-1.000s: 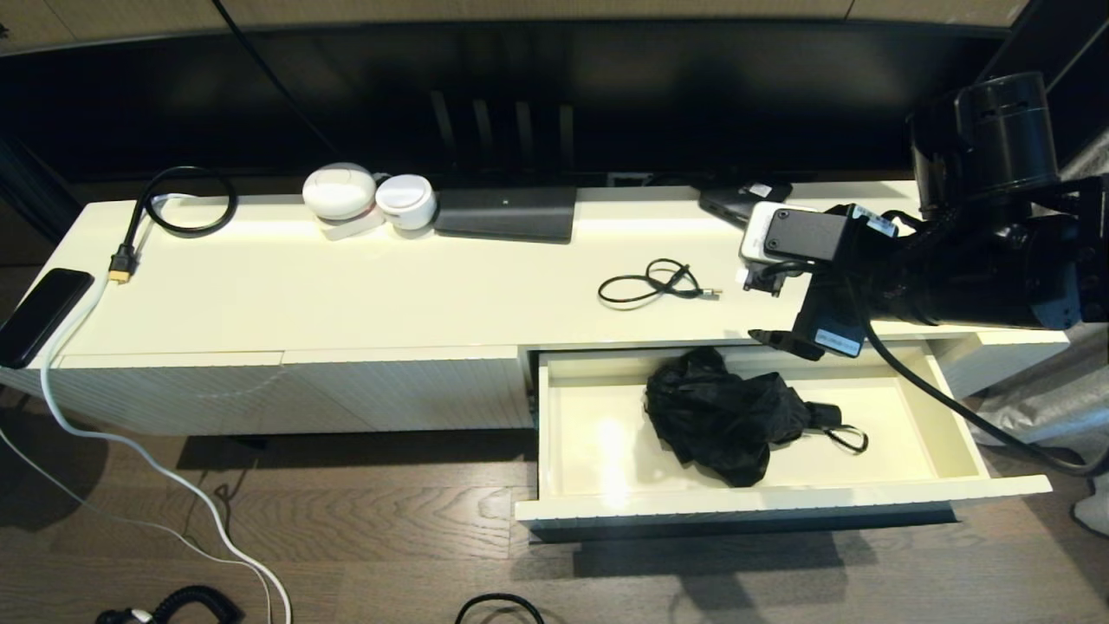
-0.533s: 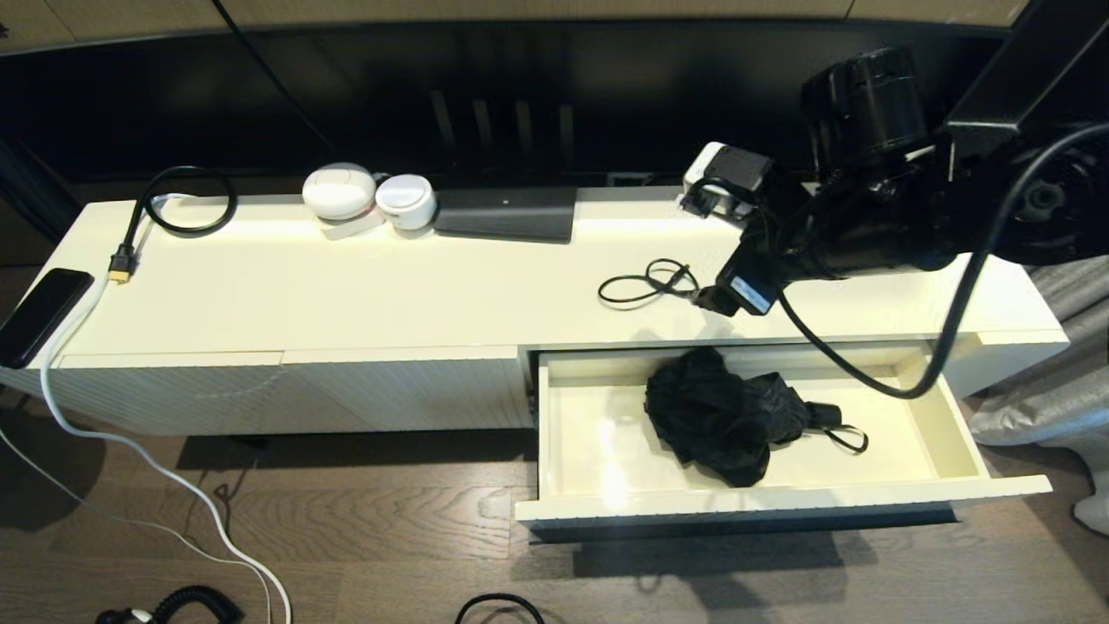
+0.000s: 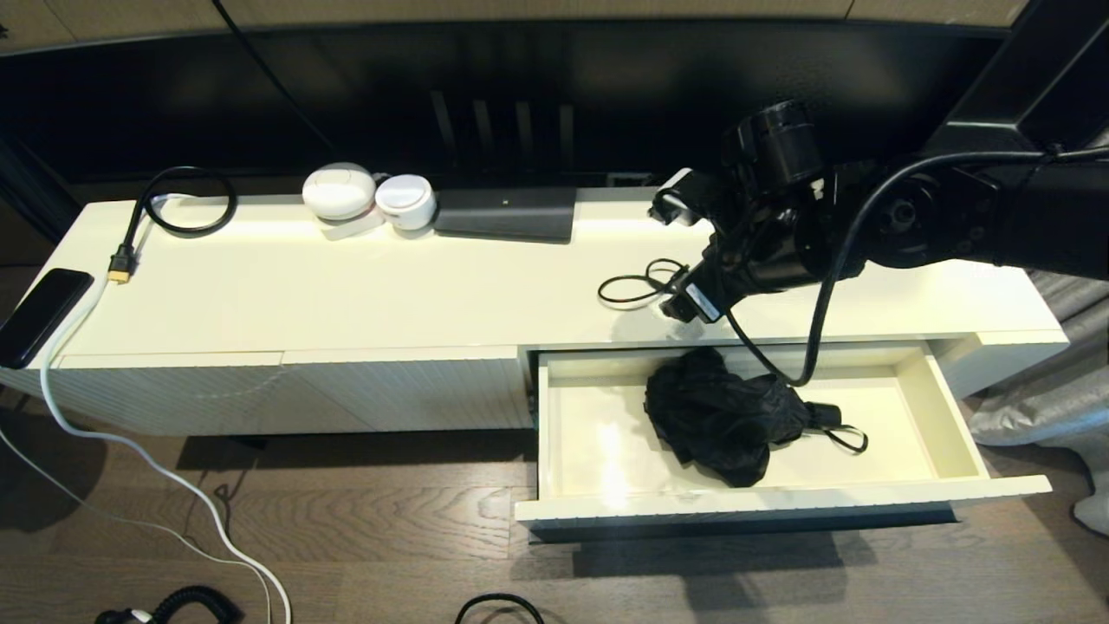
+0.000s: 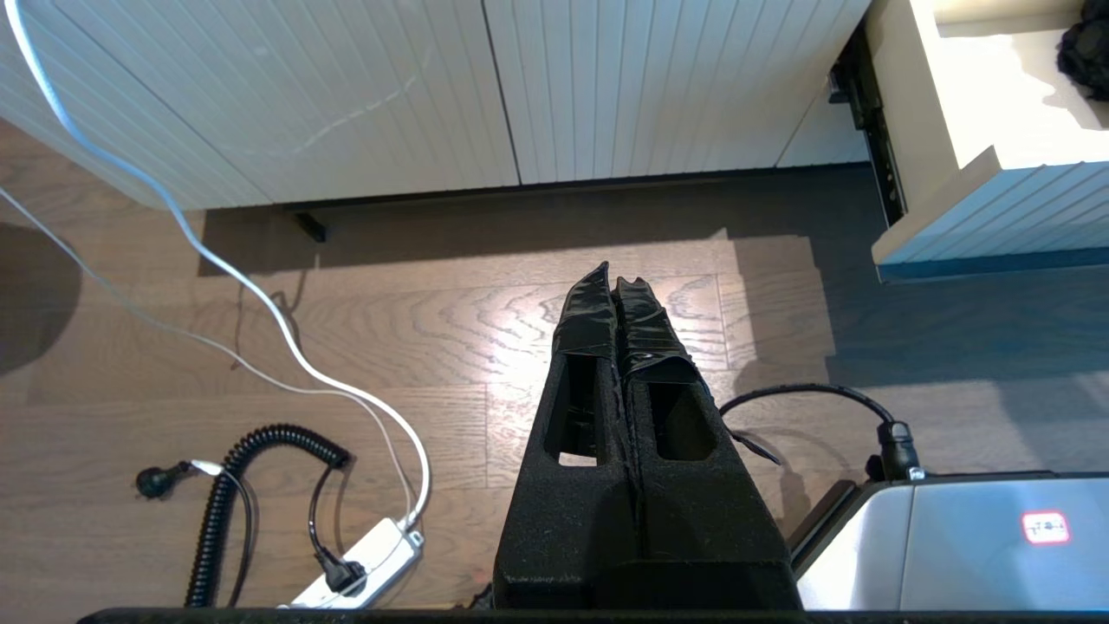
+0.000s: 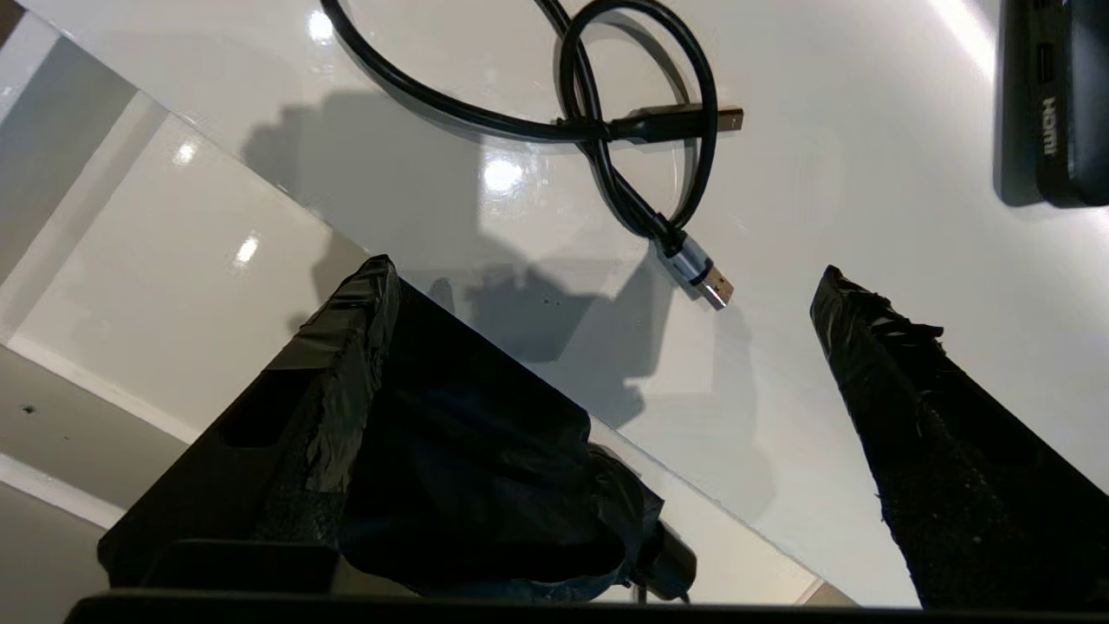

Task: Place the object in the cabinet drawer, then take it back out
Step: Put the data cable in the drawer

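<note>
Long and low, the cream cabinet top [image 3: 390, 295] stretches across the head view in front of a dark wall, standing on a wood-plank floor [image 3: 346, 537]. Down at the cabinet's right end the cabinet drawer [image 3: 780, 498] stands pulled out, and inside it lies the object, a crumpled black umbrella [image 3: 719, 416], resting on the drawer floor around the middle, closer to the back wall, its wrist strap trailing toward the drawer's right side. Above the top's front edge, right over the drawer's back wall, hangs the right gripper [image 5: 606, 286], fingers spread wide apart with nothing between them; in its wrist view one finger [image 5: 338, 364] sits over the drawer opening, with the umbrella's black fabric just beneath. Right beside the gripper on the top lies a looped black USB cable [image 3: 645, 284], plug ends loose. Along the top's back edge sit two white round devices [image 3: 368, 198] and a flat dark box [image 3: 507, 212]; a black cable loop [image 3: 186, 199] curls at the back left corner, and a black phone [image 3: 39, 314] lies at the left end. Meanwhile the left gripper [image 4: 617, 282] idles high over the floor before the ribbed front panels [image 4: 390, 87], fingers pressed together, empty.
</note>
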Motion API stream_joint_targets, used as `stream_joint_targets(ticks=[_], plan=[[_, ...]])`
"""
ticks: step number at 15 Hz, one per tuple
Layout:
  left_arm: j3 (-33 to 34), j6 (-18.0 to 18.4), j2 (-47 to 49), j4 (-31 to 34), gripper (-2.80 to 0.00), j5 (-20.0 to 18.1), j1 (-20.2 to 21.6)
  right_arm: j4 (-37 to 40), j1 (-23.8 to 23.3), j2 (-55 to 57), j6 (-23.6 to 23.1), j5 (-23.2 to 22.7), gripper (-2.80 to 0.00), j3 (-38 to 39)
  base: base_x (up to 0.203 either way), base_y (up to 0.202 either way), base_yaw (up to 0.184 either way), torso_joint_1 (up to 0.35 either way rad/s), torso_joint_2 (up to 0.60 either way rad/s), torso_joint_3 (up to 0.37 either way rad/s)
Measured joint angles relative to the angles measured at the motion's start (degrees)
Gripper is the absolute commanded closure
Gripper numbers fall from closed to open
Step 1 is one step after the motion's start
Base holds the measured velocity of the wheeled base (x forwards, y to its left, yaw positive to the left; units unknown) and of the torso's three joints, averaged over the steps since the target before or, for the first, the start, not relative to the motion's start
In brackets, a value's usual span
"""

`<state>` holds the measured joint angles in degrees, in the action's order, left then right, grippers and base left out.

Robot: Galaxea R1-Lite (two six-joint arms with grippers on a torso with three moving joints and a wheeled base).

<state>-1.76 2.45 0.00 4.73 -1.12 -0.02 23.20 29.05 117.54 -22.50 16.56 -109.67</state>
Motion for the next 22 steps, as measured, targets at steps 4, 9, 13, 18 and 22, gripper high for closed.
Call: stream_joint_targets(ticks=[4, 9, 13, 18, 22], plan=[[0.0, 0.0, 0.0, 0.0, 0.0, 0.0, 0.0, 0.0, -1.3, 1.9, 1.6, -0.2, -2.8, -0.2, 0.0, 0.0, 0.0, 0.0, 0.0, 0.0], [0.0, 0.0, 0.0, 0.0, 0.0, 0.0, 0.0, -0.4, -2.5, 2.7, 2.5, -0.5, -2.8, -0.2, 0.0, 0.0, 0.0, 0.0, 0.0, 0.0], [0.0, 0.0, 0.0, 0.0, 0.0, 0.0, 0.0, -4.4, -3.3, 3.2, 3.9, -1.9, -2.8, -0.2, 0.0, 0.0, 0.0, 0.0, 0.0, 0.0], [0.0, 0.0, 0.0, 0.0, 0.0, 0.0, 0.0, -8.5, -4.2, 4.7, 5.9, -3.0, -2.8, -0.1, 0.0, 0.0, 0.0, 0.0, 0.0, 0.0], [0.0, 0.0, 0.0, 0.0, 0.0, 0.0, 0.0, -10.9, -4.5, 6.0, 8.3, -4.0, -2.8, -0.1, 0.0, 0.0, 0.0, 0.0, 0.0, 0.0]])
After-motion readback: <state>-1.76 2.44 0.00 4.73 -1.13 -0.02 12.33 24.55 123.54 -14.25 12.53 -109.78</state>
